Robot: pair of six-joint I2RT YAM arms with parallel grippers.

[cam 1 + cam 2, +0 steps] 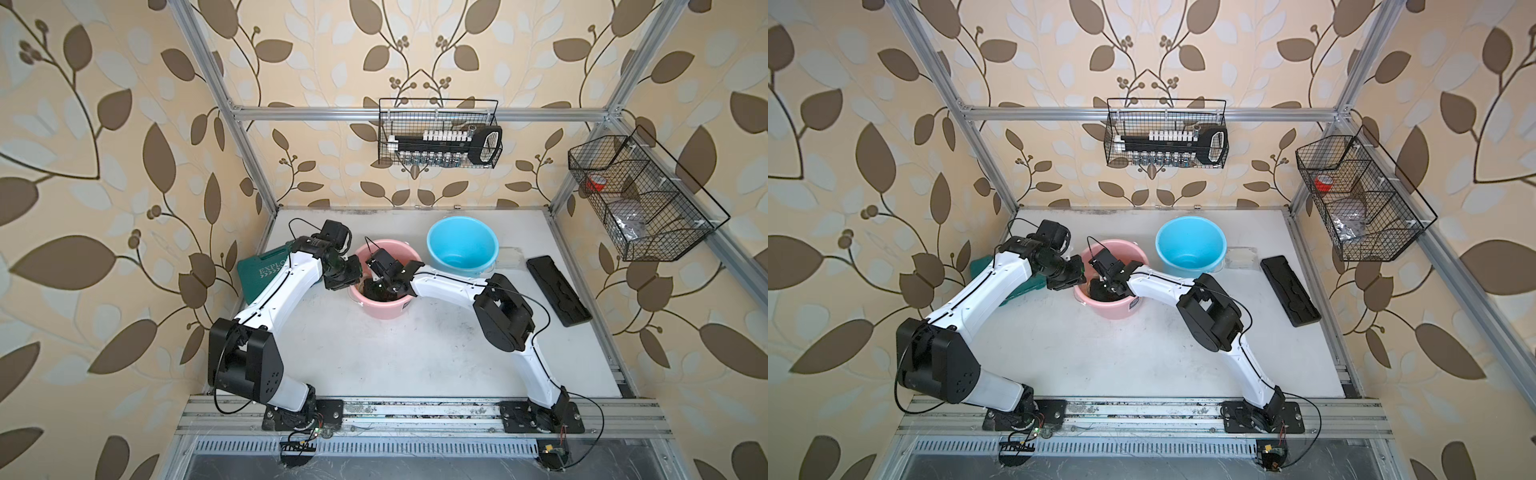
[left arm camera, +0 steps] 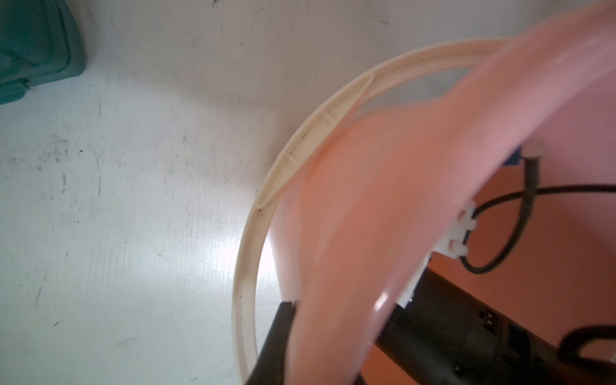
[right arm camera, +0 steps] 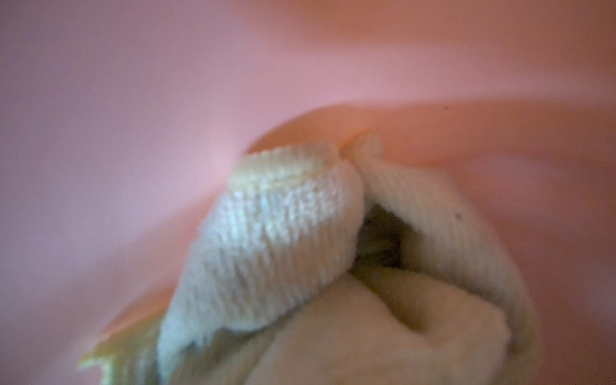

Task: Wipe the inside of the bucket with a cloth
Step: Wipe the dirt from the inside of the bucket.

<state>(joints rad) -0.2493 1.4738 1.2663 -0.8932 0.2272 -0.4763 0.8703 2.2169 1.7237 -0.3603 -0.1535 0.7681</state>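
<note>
Wiping seems under way: the left gripper (image 1: pixel 354 276) clamps the rim of the pink bucket (image 1: pixel 384 311), and the right gripper (image 1: pixel 381 292), jaws closed on the bunched cloth (image 3: pixel 266 240) inside, should next sweep round the wall.

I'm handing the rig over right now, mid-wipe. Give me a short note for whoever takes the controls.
Left gripper: shut on the pink bucket at its rim, steadying it.
Right gripper: down inside the pink bucket, shut on the cloth.
Cloth: bunched low against the bucket's inner wall.
Done: cloth grasped and in the bucket; how much is wiped cannot be told.
To do: finish wiping wall and floor, lift the cloth out, release the rim.
</note>
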